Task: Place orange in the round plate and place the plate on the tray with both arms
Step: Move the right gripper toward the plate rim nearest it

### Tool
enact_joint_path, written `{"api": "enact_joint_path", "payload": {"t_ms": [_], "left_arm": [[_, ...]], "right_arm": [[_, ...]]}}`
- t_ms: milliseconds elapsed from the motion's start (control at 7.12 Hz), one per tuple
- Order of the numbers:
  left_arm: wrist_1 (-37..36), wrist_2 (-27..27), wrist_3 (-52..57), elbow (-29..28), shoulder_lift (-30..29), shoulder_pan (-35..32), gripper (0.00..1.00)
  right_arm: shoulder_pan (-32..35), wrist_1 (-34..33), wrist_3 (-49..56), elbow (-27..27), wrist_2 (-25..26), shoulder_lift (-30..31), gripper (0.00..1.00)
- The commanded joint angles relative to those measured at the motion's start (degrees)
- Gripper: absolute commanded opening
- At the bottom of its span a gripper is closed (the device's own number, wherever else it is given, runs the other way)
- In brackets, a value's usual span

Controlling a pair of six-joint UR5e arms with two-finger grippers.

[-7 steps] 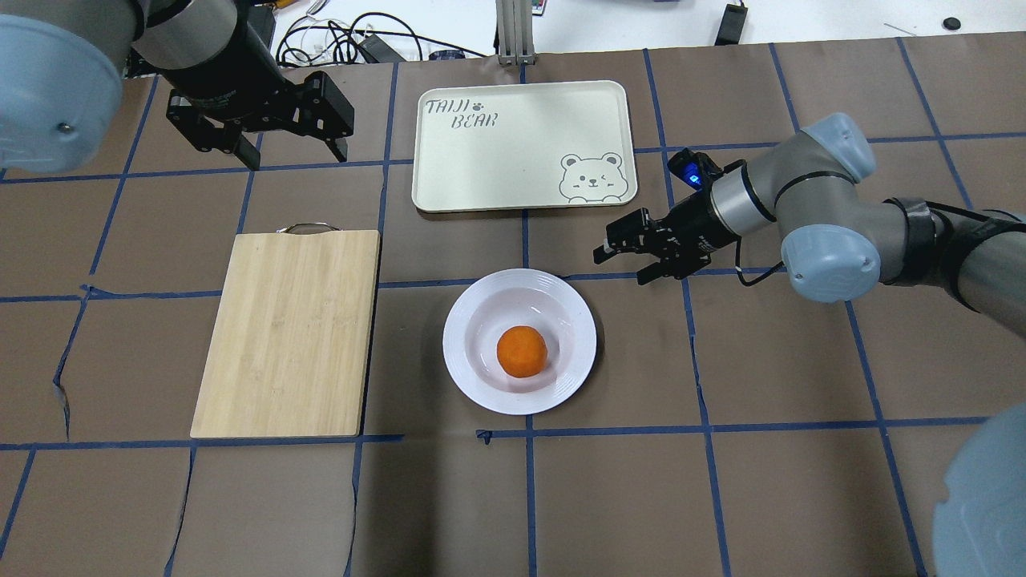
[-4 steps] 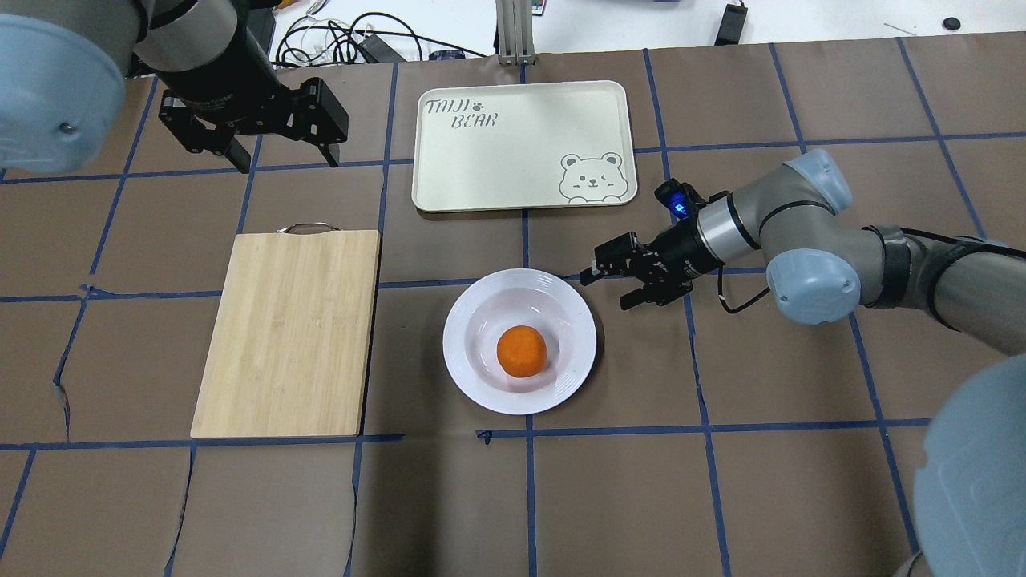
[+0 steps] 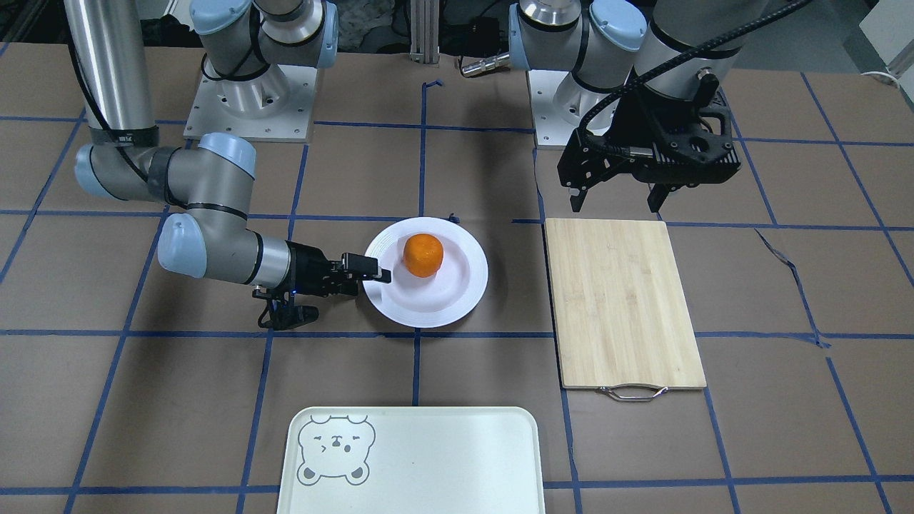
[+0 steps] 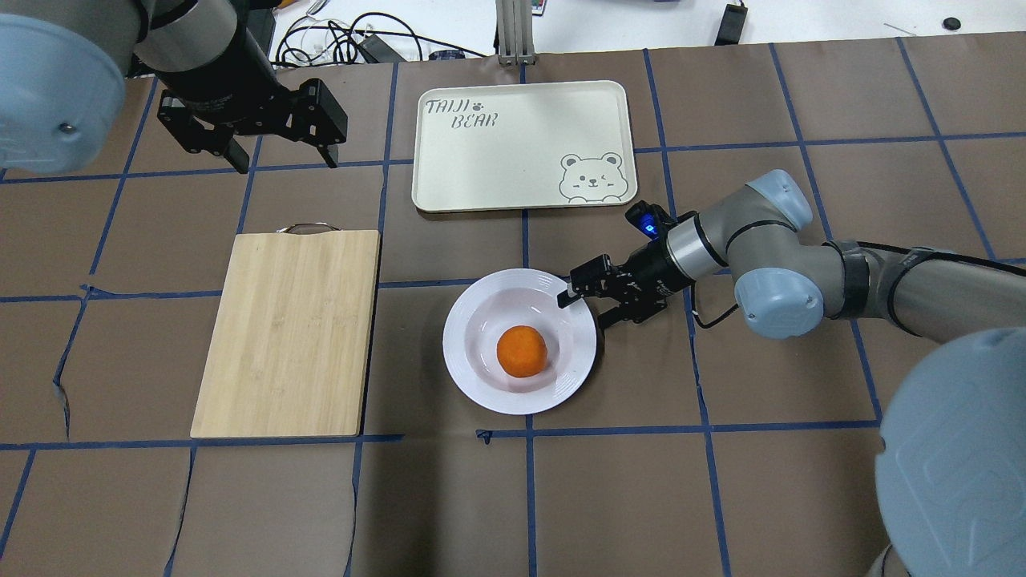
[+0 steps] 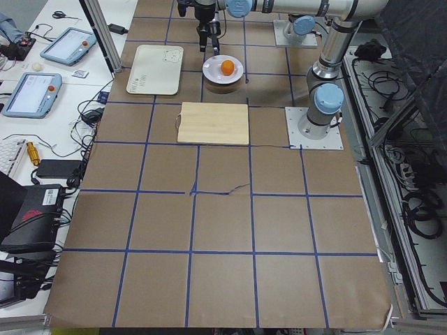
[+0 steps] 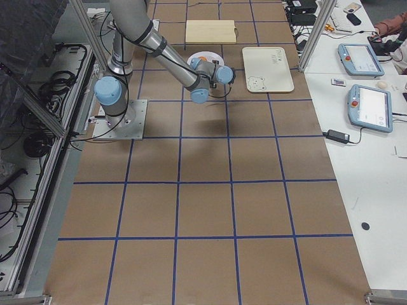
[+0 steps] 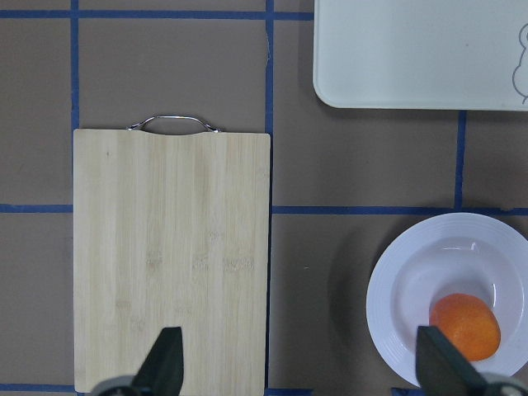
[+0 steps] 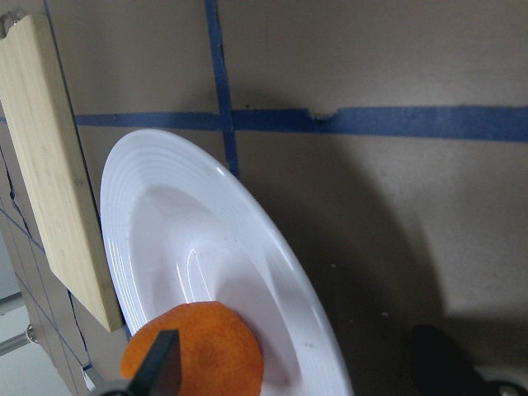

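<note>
The orange (image 4: 522, 351) sits in the sunken centre of the round plate (image 4: 479, 319), which lies on the table (image 4: 721, 481) between the bamboo cutting board (image 4: 288, 332) and the right arm (image 4: 769, 280), i.e. not on the tray (image 4: 513, 152). The tray is apart from the plate, on the far side in the overhead view. The right gripper (image 4: 584, 311) is low at the plate's edge w/ its jaws spread: one finger (image 8: 157, 367) is over the rim near the orange, the other is outside the plate over the table (the rim passes between them, and nothing is gripped). The left gripper (image 4: 285, 163) hangs above the table beyond the board's metal handle (image 4: 306, 227), spread wide and empty, well apart from plate and tray.
</note>
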State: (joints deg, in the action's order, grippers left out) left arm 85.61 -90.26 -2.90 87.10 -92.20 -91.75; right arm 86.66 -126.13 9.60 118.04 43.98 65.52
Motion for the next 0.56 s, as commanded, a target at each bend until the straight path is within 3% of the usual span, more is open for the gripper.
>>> {"api": "enact_joint_path", "payload": {"t_ms": [0,281,421], "left_arm": [[0.0,0.0,0.0,0.0,0.0,0.1,1.00],[0.0,-0.1,0.0,0.0,0.0,0.1,1.00],[0.0,0.0,0.0,0.0,0.0,0.1,1.00]], "right_arm": [[1.6,-0.6,-0.2,0.0,0.1,-0.2,0.89],[1.7,-0.7,-0.3,0.0,0.0,-0.1,0.79],[1.8,-0.7,-0.3,0.0,-0.1,-0.1,0.65]]}}
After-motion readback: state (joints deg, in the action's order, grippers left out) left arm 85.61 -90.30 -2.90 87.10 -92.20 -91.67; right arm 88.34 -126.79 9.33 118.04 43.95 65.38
